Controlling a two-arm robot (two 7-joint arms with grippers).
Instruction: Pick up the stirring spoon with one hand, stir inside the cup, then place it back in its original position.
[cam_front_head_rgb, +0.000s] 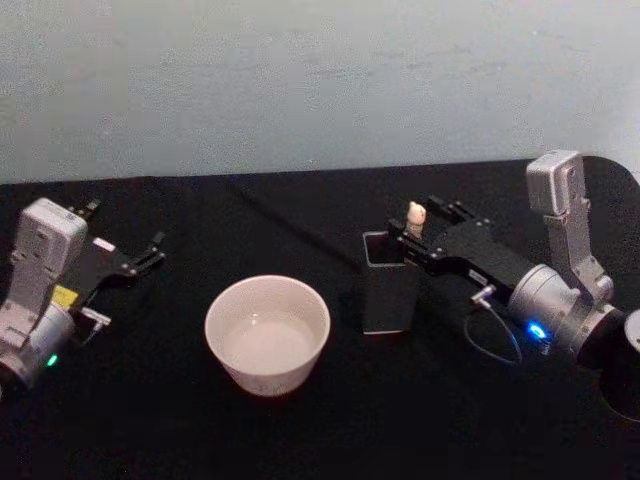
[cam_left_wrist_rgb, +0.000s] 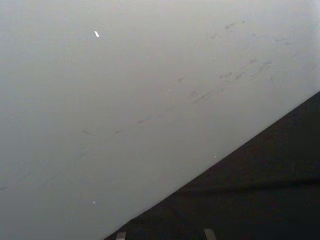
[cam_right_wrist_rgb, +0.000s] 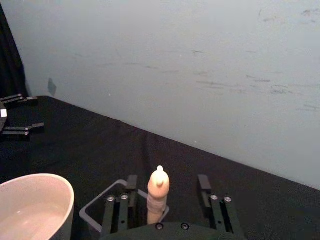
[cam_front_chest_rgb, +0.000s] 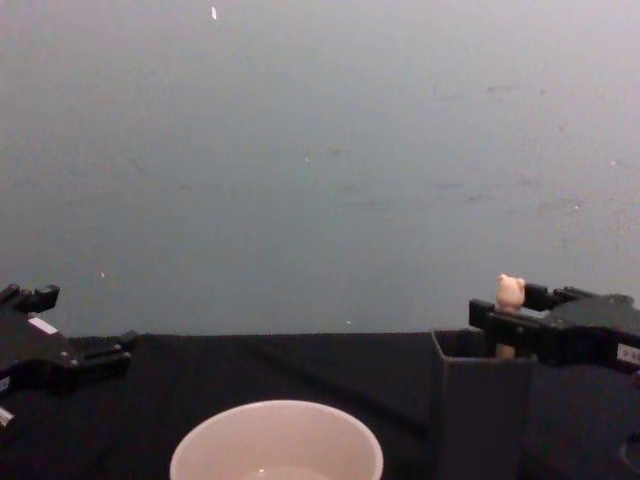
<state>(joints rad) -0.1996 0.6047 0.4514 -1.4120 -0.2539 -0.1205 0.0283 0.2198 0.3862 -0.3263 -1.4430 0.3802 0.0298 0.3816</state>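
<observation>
Head view: stirring spoon (cam_front_head_rgb: 416, 218) stands upright in holder (cam_front_head_rgb: 388, 295), long axis vertical, bear head up. Right gripper (cam_right_wrist_rgb: 167, 180) straddles the handle, fingers spread, clear of it. Cup (cam_front_head_rgb: 265, 375) just left of holder, left gripper (cam_front_head_rgb: 152, 250) released, well left of holder; black tablecloth (cam_front_head_rgb: 300, 215), pale grey wall (cam_front_head_rgb: 320, 80) behind.

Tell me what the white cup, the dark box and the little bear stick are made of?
The cup looks like glazed ceramic or glossy plastic: smooth cream wall, soft shine. The dark box seems matte plastic or thin metal: flat grey walls, no glare. The bear-topped spoon handle, between the open fingers of the right gripper, looks like pale wood or resin.
</observation>
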